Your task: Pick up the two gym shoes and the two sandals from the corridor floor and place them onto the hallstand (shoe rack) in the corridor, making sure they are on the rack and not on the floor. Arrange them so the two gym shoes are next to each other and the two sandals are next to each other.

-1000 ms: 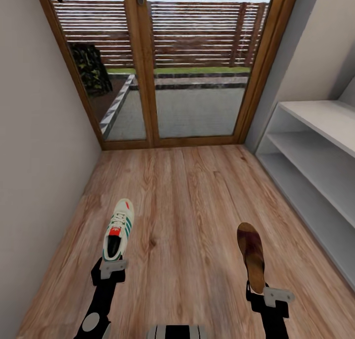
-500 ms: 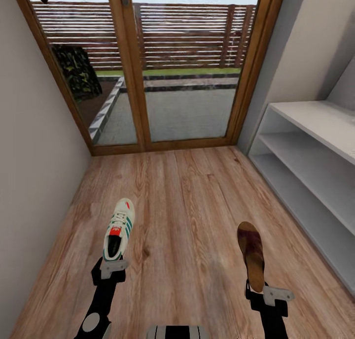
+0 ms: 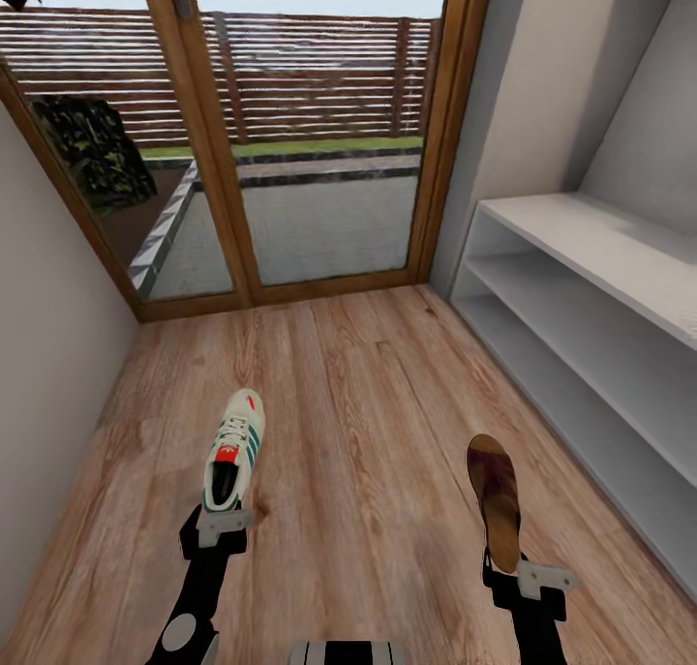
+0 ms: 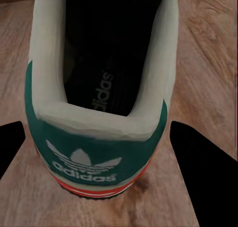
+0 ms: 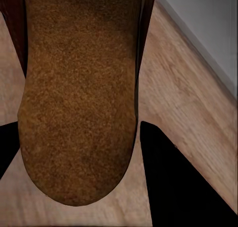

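Observation:
A cream gym shoe (image 3: pixel 233 448) with green stripes points away from me, and my left gripper (image 3: pixel 222 523) is shut on its heel. In the left wrist view the green heel of the gym shoe (image 4: pixel 96 133) sits between the dark fingers (image 4: pixel 201 172). My right gripper (image 3: pixel 510 570) is shut on the heel end of a maroon sandal (image 3: pixel 494 500); its tan footbed (image 5: pixel 79 93) shows close up in the right wrist view. Both hang over the corridor floor (image 3: pixel 358 394). The pale hallstand (image 3: pixel 590 244) stands along the right wall, its open shelves bare.
A wood-framed glass door (image 3: pixel 290 162) closes the far end of the corridor, with a patio and fence beyond. A plain wall (image 3: pixel 48 384) runs along the left. Bare planks lie between me and the door.
The whole view has swung to the right, so more of the hallstand shows and the door has slid left. The shoe and sandal stay fixed in the grippers.

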